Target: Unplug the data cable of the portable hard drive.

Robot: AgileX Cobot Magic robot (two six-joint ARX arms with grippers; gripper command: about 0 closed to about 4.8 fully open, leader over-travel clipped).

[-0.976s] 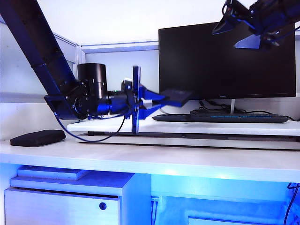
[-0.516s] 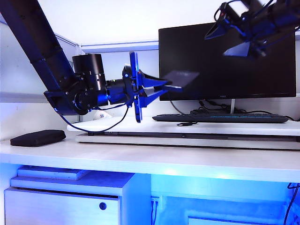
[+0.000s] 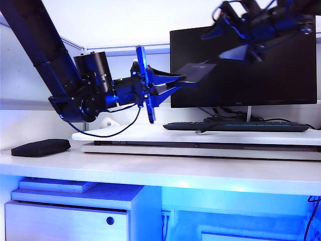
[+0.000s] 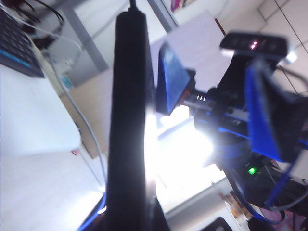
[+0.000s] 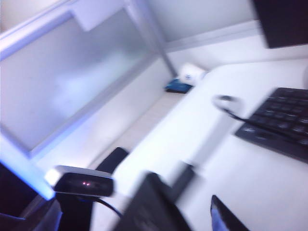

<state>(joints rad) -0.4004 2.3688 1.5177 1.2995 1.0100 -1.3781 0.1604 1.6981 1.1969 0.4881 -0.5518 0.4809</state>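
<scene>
Left hand [image 3: 183, 80] raised above the surface [image 3: 165, 165], left of centre, pointing right, clamped on one end of the drive [image 3: 198, 70]. Drive held up in front of the monitor [image 3: 243, 65], roughly level, well above the keyboard [image 3: 235, 126]. In the left wrist view, drive [image 4: 127, 120] seen edge-on as a dark slab, with the cable [image 4: 132, 4] leaving its far end, so still plugged in.

Right hand [image 3: 235, 42] high at the upper right, in front of the monitor's top edge, just right of and above the drive, apart from it, fingers spread wide with nothing between them. Right wrist view blurred: one fingertip [image 5: 224, 216] at the lower edge, drive [image 5: 154, 207] to the left of it, keyboard [image 5: 279, 125] off to one side.

A loose thin black cord end [image 3: 200, 131] lying on the raised white board [image 3: 125, 134] just in front of the keyboard; whether this belongs to the drive's cable cannot be told. Black pouch [image 3: 40, 147] at far left on the surface.
</scene>
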